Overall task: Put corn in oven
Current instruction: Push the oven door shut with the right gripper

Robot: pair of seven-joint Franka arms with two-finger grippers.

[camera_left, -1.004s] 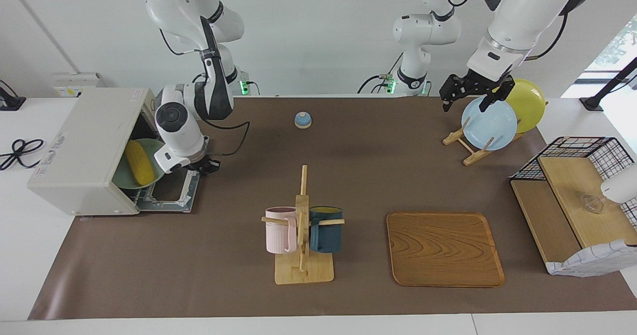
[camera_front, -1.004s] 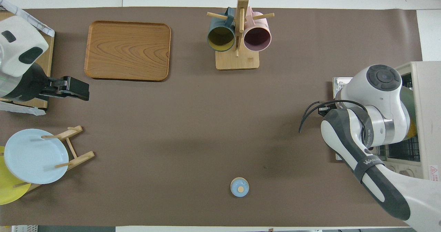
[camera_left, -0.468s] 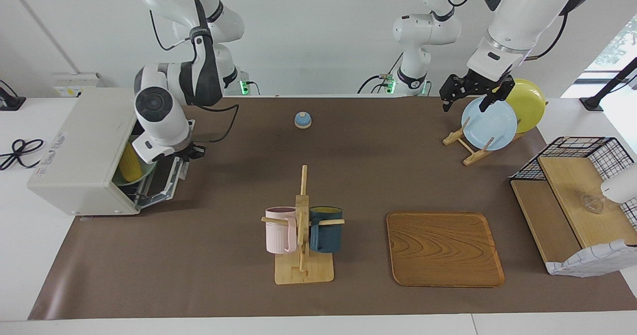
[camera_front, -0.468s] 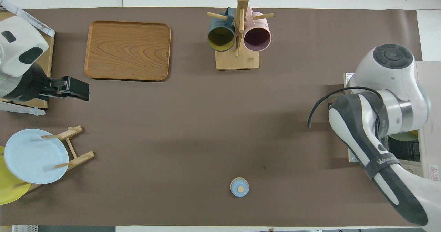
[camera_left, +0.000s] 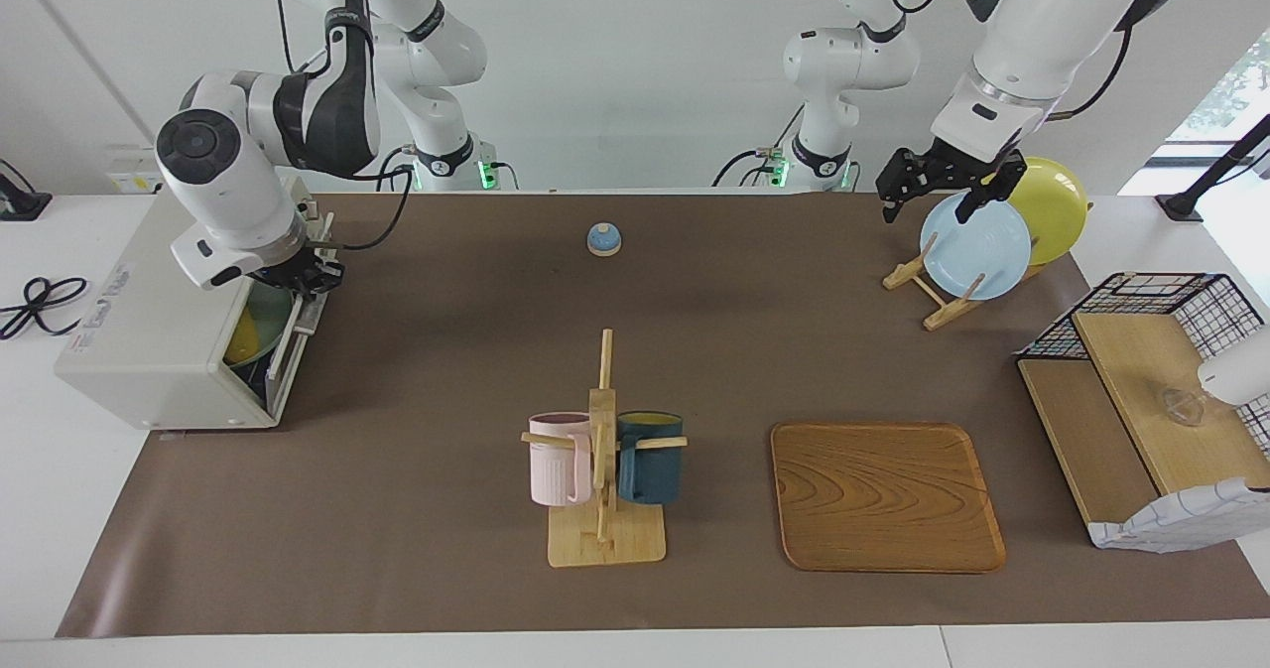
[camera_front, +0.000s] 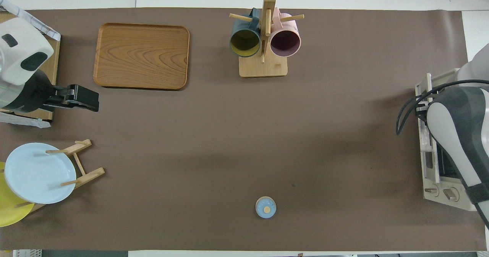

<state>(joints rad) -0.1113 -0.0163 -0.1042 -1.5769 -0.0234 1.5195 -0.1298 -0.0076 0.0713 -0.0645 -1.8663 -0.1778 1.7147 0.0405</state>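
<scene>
Oven (camera_left: 149, 321) sits at about 9 o'clock on the table in the facing view, at the right arm's end. Its door (camera_left: 288, 345) now stands nearly upright, only a narrow wedge left open. A second ago it lay flat on the mat, half a second ago it was roughly halfway up.

Right gripper (camera_left: 298, 278) is at the door's top edge, fingers together. Whether they pinch the handle or only push it, I cannot tell. Over that second the right arm has swung up and back toward the oven.

Corn (camera_left: 241, 342): only a sliver of yellow shows through the gap, on the green plate (camera_left: 266, 316) inside the oven. Earlier the whole cob was plain to see. In the overhead view the arm and oven top hide it.

Left gripper (camera_left: 945, 187) hovers over the mat between the wooden tray and the plate rack at about 2 o'clock, fingers apart, holding nothing. No movement across the three moments; this arm waits.

Reading: corn is placed, and the closing of the door is almost done. What seems left is the last push to seat the door, then releasing and drawing the arm clear.
</scene>
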